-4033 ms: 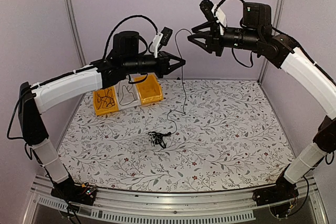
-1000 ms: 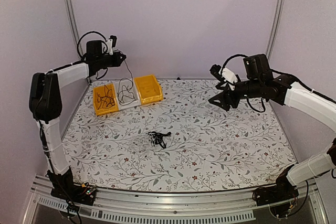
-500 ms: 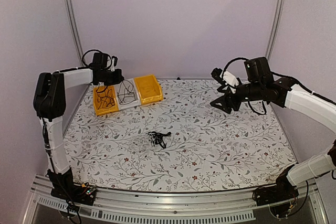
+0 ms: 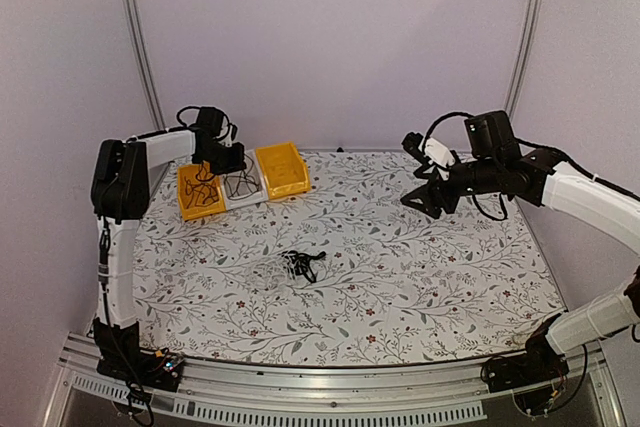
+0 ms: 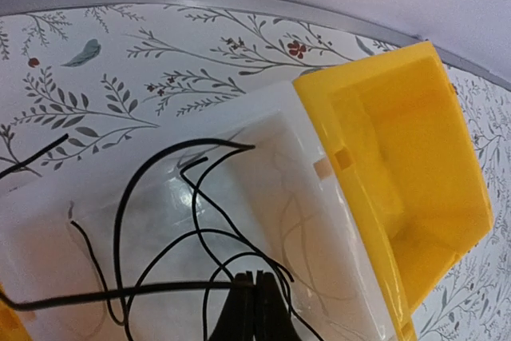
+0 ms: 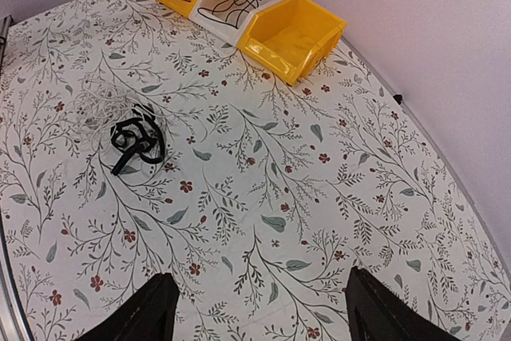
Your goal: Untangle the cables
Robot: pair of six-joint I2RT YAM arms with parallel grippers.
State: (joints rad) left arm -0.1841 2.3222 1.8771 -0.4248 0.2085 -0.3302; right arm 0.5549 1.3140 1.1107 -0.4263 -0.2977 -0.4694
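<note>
A small black tangle of cables lies mid-table, seen also as the tangle in the right wrist view. My left gripper hangs low over the white bin. In the left wrist view the left gripper is shut on a thin black cable, whose loops lie in the white bin. My right gripper hovers above the right side of the table. It is open, its fingers wide apart with only the tablecloth between them.
A yellow bin holding black cable stands left of the white one, and an empty yellow bin stands to its right, all at the back left. Purple walls enclose the table on three sides.
My left gripper has moved left and down, from high above the table to low over the white bin, carrying the black cable. The right arm has moved down.
</note>
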